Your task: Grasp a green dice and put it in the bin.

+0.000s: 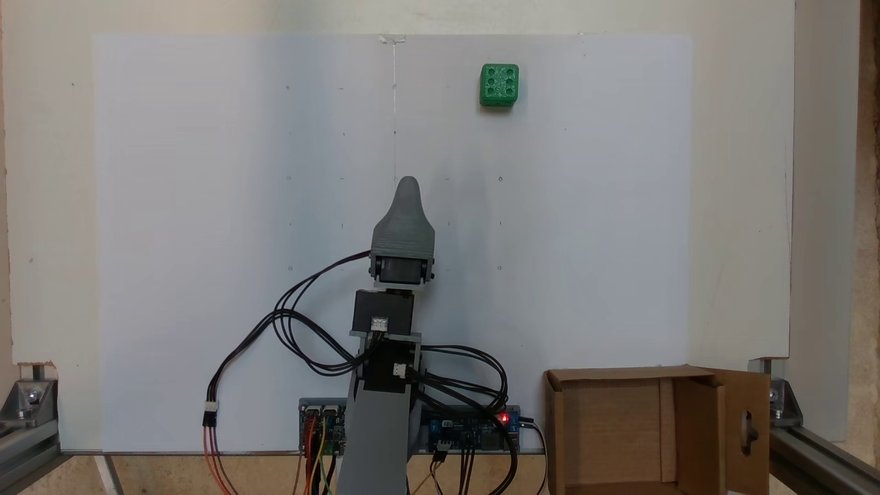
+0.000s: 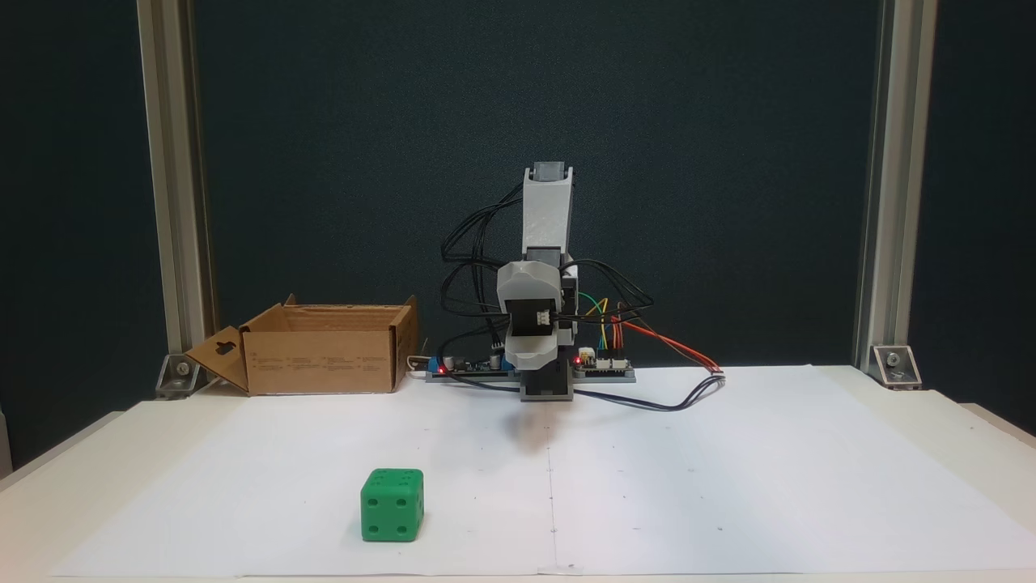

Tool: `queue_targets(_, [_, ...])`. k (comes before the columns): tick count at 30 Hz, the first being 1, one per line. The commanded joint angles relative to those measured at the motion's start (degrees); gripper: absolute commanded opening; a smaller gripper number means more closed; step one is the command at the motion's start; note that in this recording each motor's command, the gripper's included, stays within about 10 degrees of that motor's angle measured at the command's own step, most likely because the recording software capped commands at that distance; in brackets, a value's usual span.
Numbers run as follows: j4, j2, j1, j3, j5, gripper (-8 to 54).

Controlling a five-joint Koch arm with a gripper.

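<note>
Cardboard bin [image 1: 622, 430] open, nothing visible inside; green dice [image 1: 499, 85] far off on paper; tool [image 1: 407, 189] state unclear

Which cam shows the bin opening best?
The fixed view from above: it looks straight into the bin, showing its bare inside walls and the slotted flap. The other fixed view, from table level, shows the bin side-on, with outer walls and flaps but not its inside.
</note>
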Motion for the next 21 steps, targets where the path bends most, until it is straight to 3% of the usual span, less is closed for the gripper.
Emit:
queue_targets(1, [-1.58, 5.89, 0.53, 2.81, 0.09, 44.3])
queue_targets(6, [0.44, 5.8, 0.44, -0.62, 0.0, 43.9])
queue_targets(21, [60.54, 3.16, 3.6, -44.91, 0.53, 43.0])
